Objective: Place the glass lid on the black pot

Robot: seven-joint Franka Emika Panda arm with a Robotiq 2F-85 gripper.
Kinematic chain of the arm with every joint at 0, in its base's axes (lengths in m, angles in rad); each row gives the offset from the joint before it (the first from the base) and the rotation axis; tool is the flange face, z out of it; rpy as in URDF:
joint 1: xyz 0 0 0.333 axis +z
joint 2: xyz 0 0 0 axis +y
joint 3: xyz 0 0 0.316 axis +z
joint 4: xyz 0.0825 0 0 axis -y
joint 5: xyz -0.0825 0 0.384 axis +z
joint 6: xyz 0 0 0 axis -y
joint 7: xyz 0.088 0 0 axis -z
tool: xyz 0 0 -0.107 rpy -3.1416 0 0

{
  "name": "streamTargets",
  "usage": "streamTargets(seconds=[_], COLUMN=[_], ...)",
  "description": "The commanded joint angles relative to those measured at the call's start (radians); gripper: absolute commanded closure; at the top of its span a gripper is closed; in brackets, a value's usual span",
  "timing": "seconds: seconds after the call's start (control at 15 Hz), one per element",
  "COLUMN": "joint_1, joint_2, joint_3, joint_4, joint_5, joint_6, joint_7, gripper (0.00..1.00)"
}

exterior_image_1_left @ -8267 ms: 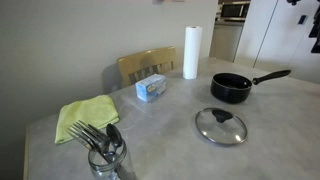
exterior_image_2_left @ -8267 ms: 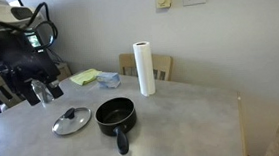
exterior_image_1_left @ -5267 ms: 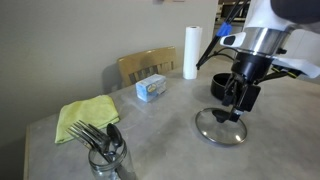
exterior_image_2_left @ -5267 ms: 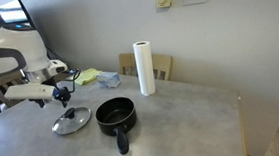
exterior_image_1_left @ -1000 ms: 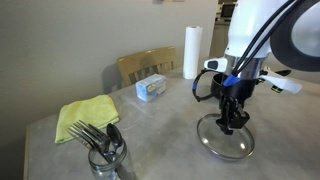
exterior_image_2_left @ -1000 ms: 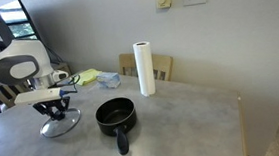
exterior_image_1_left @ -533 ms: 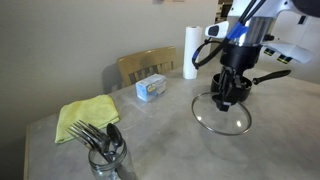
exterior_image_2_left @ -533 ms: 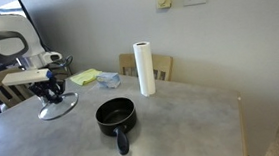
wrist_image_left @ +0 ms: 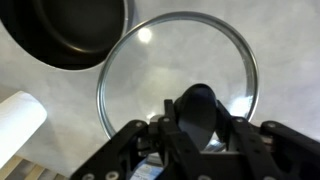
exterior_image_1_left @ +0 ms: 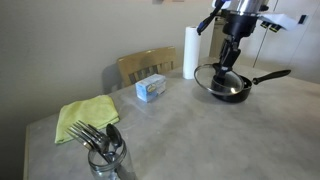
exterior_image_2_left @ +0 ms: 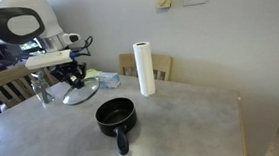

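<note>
In the wrist view, the gripper (wrist_image_left: 200, 120) is pinching the small dark knob in the middle of the glass lid (wrist_image_left: 180, 55). Its two fingers (wrist_image_left: 137, 142) are pressed in on the knob from both sides. The black pot (wrist_image_left: 70, 30) shows past the rim of the lid. Only a little bit of the pot sits behind the glass. A white paper roll (wrist_image_left: 18, 125) peeks in on the same side of the lid as the pot.

In an exterior view, the lid (exterior_image_2_left: 81, 94) hangs in the air from the gripper (exterior_image_2_left: 76, 79). It is tipped a little. It is higher than the pot (exterior_image_2_left: 114, 114) and off to one side of it, not on it. The pot sits on the grey table (exterior_image_2_left: 183, 125) with its long handle (exterior_image_2_left: 121, 142) pointing at the camera. The paper roll (exterior_image_2_left: 145, 68) stands upright behind the pot.

In an exterior view, the lid (exterior_image_1_left: 213, 80) looks like it is right in front of the pot (exterior_image_1_left: 236, 93). The pot's handle (exterior_image_1_left: 270, 75) sticks out away from the lid. A small blue box (exterior_image_1_left: 152, 88) lies near the pot. A green cloth (exterior_image_1_left: 85, 115) and a glass jar of forks and spoons (exterior_image_1_left: 105, 152) are well apart from the pot. A wooden chair (exterior_image_1_left: 147, 64) stands at the table edge beyond the blue box.
</note>
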Motion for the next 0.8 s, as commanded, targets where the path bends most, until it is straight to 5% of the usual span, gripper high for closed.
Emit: streamTargets(seconds=[0.0,0.73], joint_1=[-0.061,-0.209], joint_2=[0.075,0.233], joint_3=[-0.042,-0.09], joint_4=[0.122,0.279], joint_5=[0.031,0.101], joint_6=[-0.065,-0.124], joint_7=[-0.131,-0.27], gripper=[0.85,0.85])
